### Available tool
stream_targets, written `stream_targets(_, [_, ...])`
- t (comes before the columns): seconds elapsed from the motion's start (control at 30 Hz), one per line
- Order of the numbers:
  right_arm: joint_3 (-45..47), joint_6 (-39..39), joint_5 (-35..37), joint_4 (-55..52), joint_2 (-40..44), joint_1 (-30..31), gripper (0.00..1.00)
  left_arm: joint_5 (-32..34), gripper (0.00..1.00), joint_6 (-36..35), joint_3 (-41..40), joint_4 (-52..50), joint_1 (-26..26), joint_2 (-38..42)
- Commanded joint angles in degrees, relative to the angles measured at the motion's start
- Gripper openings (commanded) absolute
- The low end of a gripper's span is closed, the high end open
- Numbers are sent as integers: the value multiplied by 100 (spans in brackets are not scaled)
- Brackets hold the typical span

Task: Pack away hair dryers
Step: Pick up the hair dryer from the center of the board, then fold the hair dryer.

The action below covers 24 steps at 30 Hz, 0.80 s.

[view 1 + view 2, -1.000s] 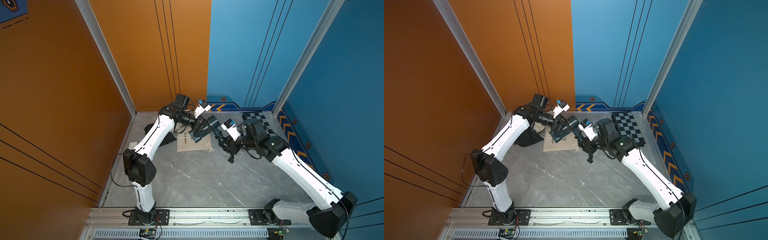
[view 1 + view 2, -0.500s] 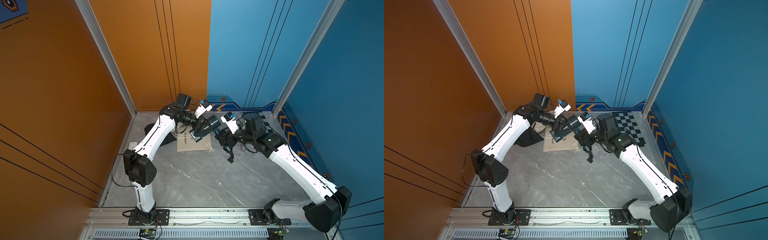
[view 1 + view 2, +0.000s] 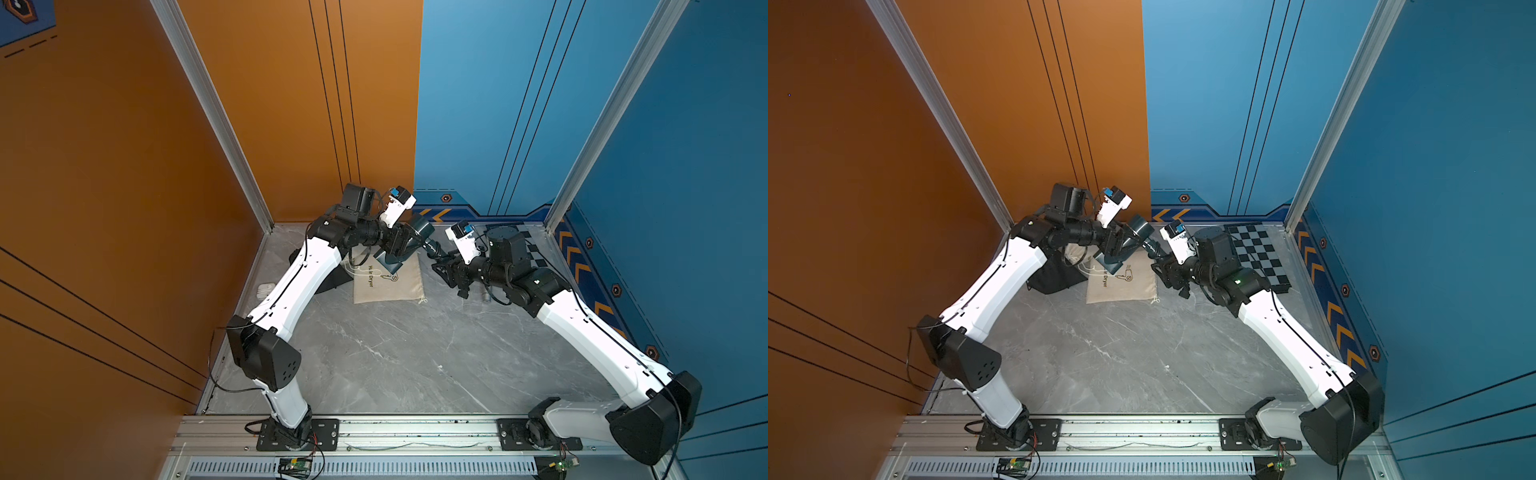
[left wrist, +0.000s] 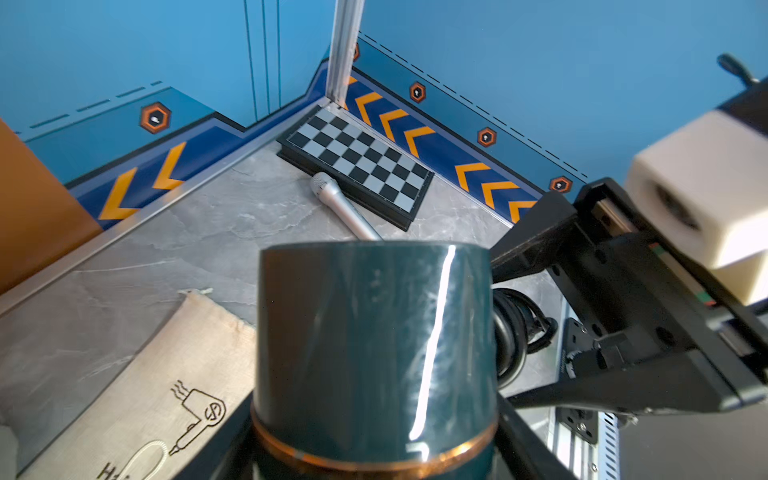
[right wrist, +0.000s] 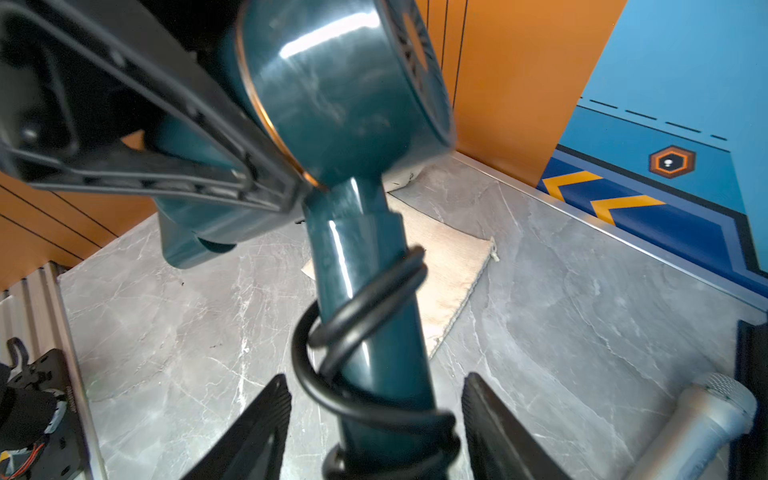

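Note:
One hair dryer [image 3: 420, 232] [image 3: 1139, 231], dark teal with a copper ring, hangs above the table at the back. My left gripper [image 3: 400, 250] [image 3: 1116, 249] [image 4: 374, 451] is shut on its barrel [image 4: 374, 332]. Black cord is wound round its handle [image 5: 365, 291], which points toward my right gripper [image 3: 443, 266] [image 3: 1163, 269] [image 5: 376, 380]. That gripper is open, its fingers [image 5: 272, 399] standing on either side of the corded handle with a gap on each side. No other hair dryer is in view.
A beige drawstring bag [image 3: 390, 282] [image 3: 1125, 286] [image 4: 137, 395] [image 5: 440, 257] printed with a dryer lies flat under the dryer. A black bag [image 3: 1050, 278] lies by the left arm. A grey microphone [image 4: 340, 203] [image 5: 698, 419] lies beside a chessboard [image 3: 1260, 253] [image 4: 357, 158] in the back right corner.
My right gripper's jaws have spread apart off the dryer's handle. The dryer stays in my left gripper, in about the same place.

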<state>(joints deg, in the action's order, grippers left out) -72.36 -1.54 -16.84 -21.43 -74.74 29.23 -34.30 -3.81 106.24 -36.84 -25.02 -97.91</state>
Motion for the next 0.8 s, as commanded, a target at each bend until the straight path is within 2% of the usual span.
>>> stream_targets(0.0, [73,-110,420,-119,170,-14,67,415,14,353,-177,582,49,331])
stream_targets(0.1, [69,-152,553,-164,170,11,65,530,14,370,-250,582,42,420])
stream_targets(0.23, [-23,-312,802,-297,93,182,55,732,14,378,-343,567,32,524])
stream_targets(0.43, [-198,-549,1093,-543,-97,316,46,819,13,399,-393,573,23,605])
stream_targets(0.63, [-313,-673,964,-663,-192,334,47,797,13,411,-407,573,14,640])
stream_targets(0.77, [-375,-740,935,-738,-311,383,51,760,13,412,-432,573,-6,647])
